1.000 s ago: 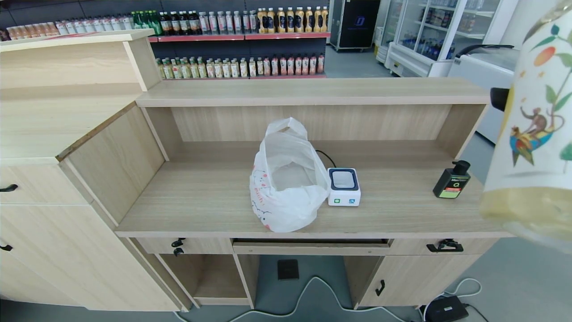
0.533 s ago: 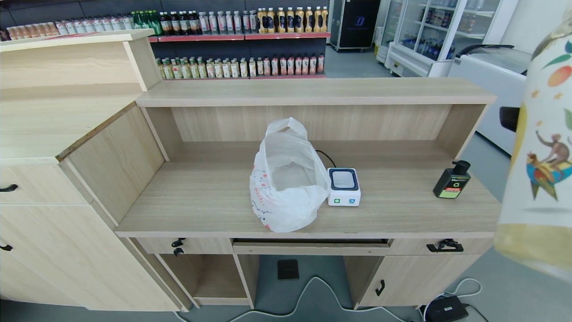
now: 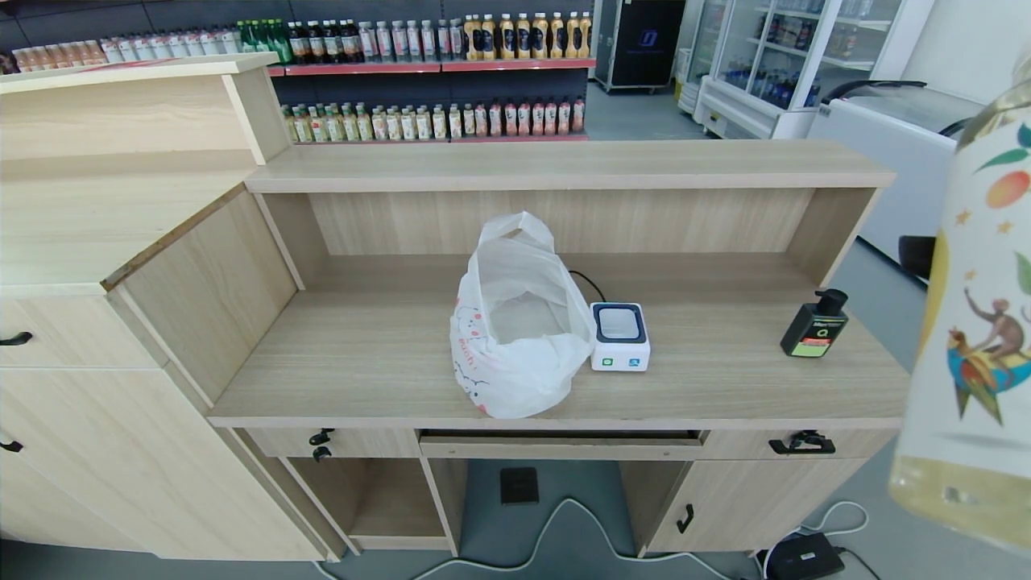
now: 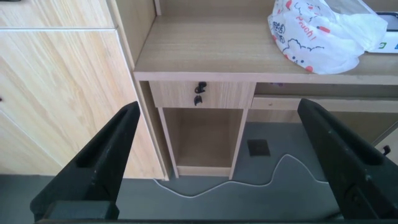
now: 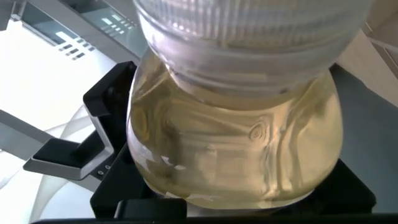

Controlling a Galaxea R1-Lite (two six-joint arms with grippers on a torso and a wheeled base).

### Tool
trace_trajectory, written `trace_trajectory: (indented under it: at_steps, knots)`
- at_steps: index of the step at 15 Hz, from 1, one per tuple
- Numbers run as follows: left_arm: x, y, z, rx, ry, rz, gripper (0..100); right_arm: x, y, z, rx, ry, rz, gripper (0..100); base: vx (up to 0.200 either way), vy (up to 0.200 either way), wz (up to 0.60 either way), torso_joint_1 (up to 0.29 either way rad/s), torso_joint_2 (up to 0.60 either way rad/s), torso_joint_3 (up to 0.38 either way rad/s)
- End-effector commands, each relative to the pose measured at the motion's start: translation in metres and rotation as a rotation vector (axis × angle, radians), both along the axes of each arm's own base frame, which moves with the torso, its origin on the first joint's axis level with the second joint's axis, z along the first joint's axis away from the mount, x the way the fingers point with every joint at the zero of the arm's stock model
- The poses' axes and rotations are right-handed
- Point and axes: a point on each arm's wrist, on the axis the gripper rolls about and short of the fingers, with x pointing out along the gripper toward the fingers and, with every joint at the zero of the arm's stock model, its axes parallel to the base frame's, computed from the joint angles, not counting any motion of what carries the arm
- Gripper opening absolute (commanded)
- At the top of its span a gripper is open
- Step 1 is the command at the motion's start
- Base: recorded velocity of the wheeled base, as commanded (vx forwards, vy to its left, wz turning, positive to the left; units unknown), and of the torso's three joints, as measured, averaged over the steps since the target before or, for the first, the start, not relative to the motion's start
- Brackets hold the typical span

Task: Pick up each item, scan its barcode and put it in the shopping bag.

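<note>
Our left gripper hangs with its two dark fingers spread wide apart and nothing between them, and past them we see the light wooden counter, with a drawer and its small black handle just under the edge and an open cubby below that. The white shopping bag with red print sits slumped on the counter, and the pale corner touching its far side may be the scanner, though we cannot tell. On the grey floor a white cable snakes near a black square, and a plain wooden cabinet front stands beside the cubby.
</note>
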Motion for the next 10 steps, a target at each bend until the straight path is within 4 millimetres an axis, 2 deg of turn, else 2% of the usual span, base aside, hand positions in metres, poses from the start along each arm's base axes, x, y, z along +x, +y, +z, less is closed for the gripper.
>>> trace_trajectory:
  at_steps: [1,10]
  knots:
    - [0.0000,0.0000,0.0000,0.000,0.000,0.001,100,-0.0019,-0.0003,-0.0021,0.004,0.007,-0.010,0,0.000,0.000,0.00,0.000,0.00,0.000]
    - [0.0000,0.0000,0.0000,0.000,0.000,0.001,100,0.0013,0.0017,-0.0041,0.001,0.005,-0.010,0,0.000,0.000,0.00,0.000,0.00,0.000]
